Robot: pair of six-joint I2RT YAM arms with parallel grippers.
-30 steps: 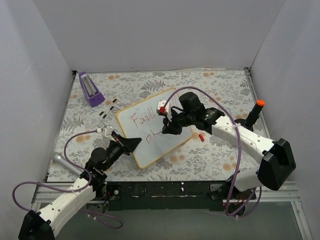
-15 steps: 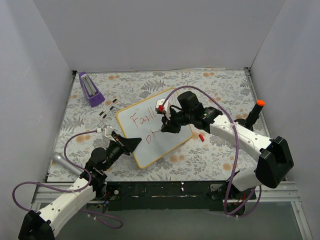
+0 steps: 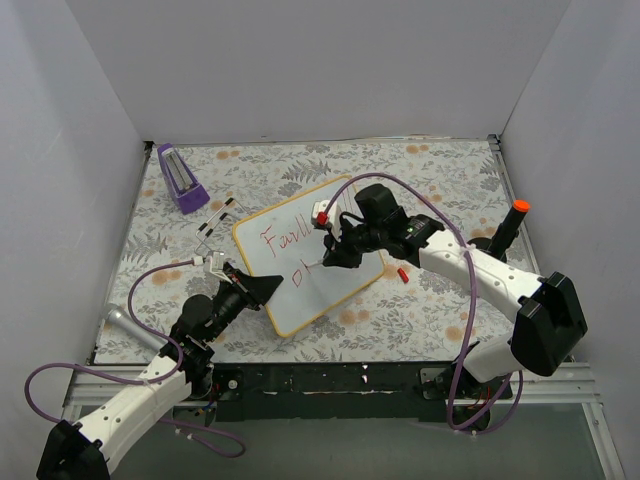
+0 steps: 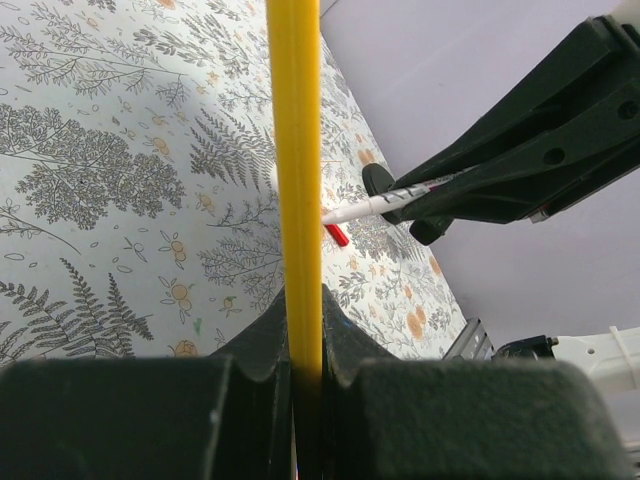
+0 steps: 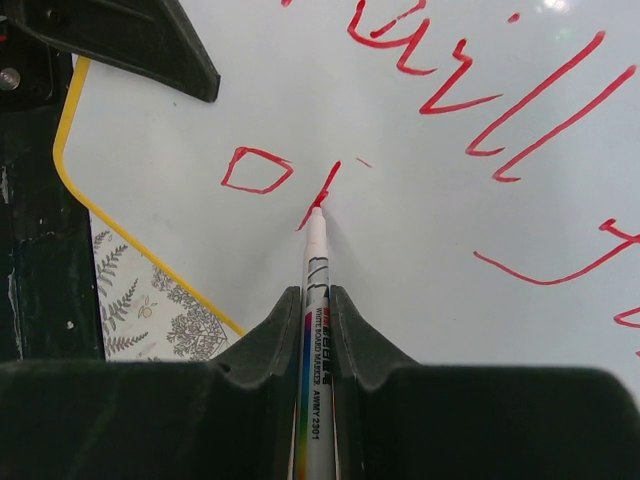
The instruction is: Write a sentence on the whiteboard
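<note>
The whiteboard (image 3: 330, 285), white with a yellow-orange frame, is held tilted above the table's middle. My left gripper (image 3: 266, 287) is shut on its near-left edge; the yellow frame (image 4: 296, 150) runs up between the jaws. My right gripper (image 3: 334, 256) is shut on a white whiteboard marker (image 5: 315, 290), its red tip touching the board. The sentence (image 3: 285, 240) in red shows a first line like "Faull" and a second line (image 5: 258, 170) with an "o" and a slanted stroke at the marker tip. The marker also shows in the left wrist view (image 4: 385, 203).
A purple block (image 3: 181, 178) stands at the back left. A red marker cap (image 3: 400, 273) lies right of the board. An orange-topped black post (image 3: 507, 230) stands at the right. Black clips (image 3: 213, 222) lie off the board's upper left corner.
My right gripper has shifted slightly with the marker over the second line. The left arm and the board have not moved.
</note>
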